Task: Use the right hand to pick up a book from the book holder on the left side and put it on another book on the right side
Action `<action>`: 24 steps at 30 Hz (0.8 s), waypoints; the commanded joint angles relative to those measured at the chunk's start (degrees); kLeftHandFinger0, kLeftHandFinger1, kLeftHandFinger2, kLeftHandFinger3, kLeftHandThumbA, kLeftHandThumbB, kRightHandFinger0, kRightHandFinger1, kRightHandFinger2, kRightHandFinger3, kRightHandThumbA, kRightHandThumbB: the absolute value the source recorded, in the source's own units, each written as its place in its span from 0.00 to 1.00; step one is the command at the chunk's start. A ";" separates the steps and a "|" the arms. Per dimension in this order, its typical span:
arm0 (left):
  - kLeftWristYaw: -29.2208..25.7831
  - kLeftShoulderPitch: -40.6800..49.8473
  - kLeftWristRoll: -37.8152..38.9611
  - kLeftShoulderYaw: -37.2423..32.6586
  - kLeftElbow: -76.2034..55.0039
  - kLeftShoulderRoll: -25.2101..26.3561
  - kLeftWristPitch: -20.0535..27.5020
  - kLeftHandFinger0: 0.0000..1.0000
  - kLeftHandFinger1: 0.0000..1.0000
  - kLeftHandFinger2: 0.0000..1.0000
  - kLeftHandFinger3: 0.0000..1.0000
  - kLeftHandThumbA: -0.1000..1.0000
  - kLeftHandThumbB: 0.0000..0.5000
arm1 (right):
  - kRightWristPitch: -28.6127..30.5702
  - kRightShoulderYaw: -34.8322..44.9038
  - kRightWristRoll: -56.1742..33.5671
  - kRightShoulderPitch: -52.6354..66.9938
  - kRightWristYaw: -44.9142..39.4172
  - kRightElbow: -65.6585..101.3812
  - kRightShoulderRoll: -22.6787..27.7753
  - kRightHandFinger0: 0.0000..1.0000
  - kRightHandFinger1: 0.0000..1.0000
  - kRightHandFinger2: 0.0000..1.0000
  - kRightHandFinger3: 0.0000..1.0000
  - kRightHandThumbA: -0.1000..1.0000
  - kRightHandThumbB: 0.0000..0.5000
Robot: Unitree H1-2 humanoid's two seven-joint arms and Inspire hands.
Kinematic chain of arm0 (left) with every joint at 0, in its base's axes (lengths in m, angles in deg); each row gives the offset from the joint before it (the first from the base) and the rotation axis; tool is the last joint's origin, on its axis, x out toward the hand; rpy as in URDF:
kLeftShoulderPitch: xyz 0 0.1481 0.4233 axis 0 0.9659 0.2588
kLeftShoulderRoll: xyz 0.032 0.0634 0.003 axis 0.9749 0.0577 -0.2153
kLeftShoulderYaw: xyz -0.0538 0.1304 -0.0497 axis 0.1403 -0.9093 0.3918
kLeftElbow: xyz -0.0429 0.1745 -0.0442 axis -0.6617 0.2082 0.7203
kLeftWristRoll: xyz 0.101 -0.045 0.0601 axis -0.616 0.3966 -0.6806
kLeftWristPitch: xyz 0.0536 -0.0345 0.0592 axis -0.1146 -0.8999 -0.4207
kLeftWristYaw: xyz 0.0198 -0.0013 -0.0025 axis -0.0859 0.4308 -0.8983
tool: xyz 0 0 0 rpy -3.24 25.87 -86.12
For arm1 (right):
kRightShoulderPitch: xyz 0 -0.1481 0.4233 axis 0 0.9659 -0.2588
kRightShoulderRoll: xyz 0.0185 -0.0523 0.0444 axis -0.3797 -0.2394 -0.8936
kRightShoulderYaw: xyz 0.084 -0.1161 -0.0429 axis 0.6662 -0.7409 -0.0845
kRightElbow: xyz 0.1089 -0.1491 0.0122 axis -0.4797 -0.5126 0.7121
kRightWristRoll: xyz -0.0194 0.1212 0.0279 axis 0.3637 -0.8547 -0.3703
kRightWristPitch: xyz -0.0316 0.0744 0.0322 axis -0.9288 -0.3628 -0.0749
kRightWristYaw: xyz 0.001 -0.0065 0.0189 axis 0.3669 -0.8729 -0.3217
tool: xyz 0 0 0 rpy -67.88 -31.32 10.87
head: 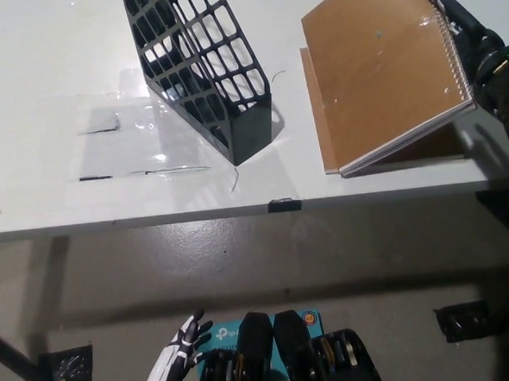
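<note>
Nearest your camera, at about 7 o'clock, the white left hand rests below the table edge, fingers spread a little and holding nothing. On the white table the black mesh book holder stands at 11 o'clock, tilted; you cannot tell whether anything remains inside. At 2 o'clock the brown spiral-bound book lies slanted on a second brown book, its right edge raised. Your black right hand sits at that spiral edge, fingers clasping it.
</note>
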 commanded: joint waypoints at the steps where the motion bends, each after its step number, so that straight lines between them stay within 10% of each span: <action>1: 0.05 -0.04 0.22 -0.04 -1.36 -0.11 0.82 0.88 0.94 0.94 1.00 1.00 0.15 | 7.09 -8.37 10.27 -4.41 -0.99 1.71 0.61 0.59 0.94 1.00 0.97 0.13 0.58; 2: 0.03 0.07 0.27 -0.02 -1.26 -0.19 0.89 0.88 0.94 0.94 1.00 1.00 0.16 | 7.99 -14.73 15.69 -3.80 -3.18 1.75 1.02 1.00 1.00 1.00 1.00 0.30 0.45; 3: 0.11 0.28 0.52 0.08 -1.37 -0.22 0.82 0.88 0.94 0.94 1.00 1.00 0.16 | 9.75 -22.04 21.62 -2.93 -7.15 1.82 1.65 1.00 1.00 1.00 1.00 0.47 0.48; 6: 0.35 0.31 0.86 0.09 -0.85 -0.28 1.79 0.86 0.93 0.94 1.00 1.00 0.17 | 11.13 -26.76 23.58 -1.69 -6.77 1.01 1.92 1.00 1.00 1.00 1.00 0.46 0.62; 11: 0.01 0.22 0.62 0.26 -1.09 -0.30 1.68 0.85 0.92 0.92 1.00 1.00 0.17 | 13.42 -28.81 23.04 -0.93 0.82 0.37 1.35 1.00 1.00 1.00 1.00 0.43 0.30; 24: -0.06 0.51 0.92 0.44 -0.54 -0.73 2.08 0.82 0.87 0.86 1.00 1.00 0.17 | 17.76 -25.91 23.38 -1.18 8.55 -0.06 1.81 1.00 1.00 1.00 1.00 0.50 0.33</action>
